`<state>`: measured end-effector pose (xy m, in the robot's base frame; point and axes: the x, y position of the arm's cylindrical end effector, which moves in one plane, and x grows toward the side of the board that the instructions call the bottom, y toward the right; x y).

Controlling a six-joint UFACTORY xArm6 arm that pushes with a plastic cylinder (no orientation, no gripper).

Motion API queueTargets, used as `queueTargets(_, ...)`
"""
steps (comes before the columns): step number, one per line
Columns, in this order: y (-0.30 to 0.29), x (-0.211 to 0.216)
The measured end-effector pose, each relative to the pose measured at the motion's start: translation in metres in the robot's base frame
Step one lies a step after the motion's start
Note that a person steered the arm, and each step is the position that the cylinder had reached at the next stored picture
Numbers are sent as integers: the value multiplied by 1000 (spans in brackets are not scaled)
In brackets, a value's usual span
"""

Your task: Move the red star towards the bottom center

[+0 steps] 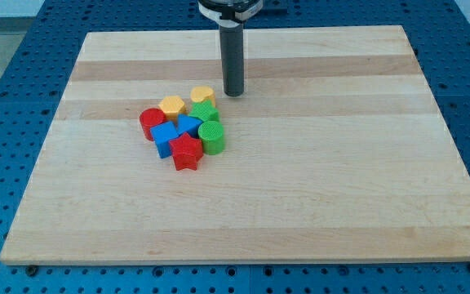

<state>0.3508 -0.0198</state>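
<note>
So my tip [233,93] sits just right of the yellow block [202,94], far side of the cluster. Red star [187,152] is nearest. No claw here, just a rod.

High oblique view over board [300,204]

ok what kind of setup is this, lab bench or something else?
Most likely a robotics lab bench. A bare wooden board lies on a blue perforated base, small coloured blocks like the red star sit clustered on it, and my tip stands just to the right of the cluster's top.
</note>
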Motion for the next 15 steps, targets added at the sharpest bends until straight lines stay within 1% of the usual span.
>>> queueTargets(1,0,0)
queueTargets(2,0,-17)
queueTargets(3,-21,-82)
queueTargets(4,-93,-107)
queueTargets(5,-189,-84)
queueTargets(6,-247,-30)
queueTargets(7,-235,1)
queueTargets(8,-173,15)
queueTargets(9,-124,19)
queueTargets(11,-97,115)
queueTargets(13,-99,104)
queueTargets(14,-73,116)
queueTargets(15,-30,135)
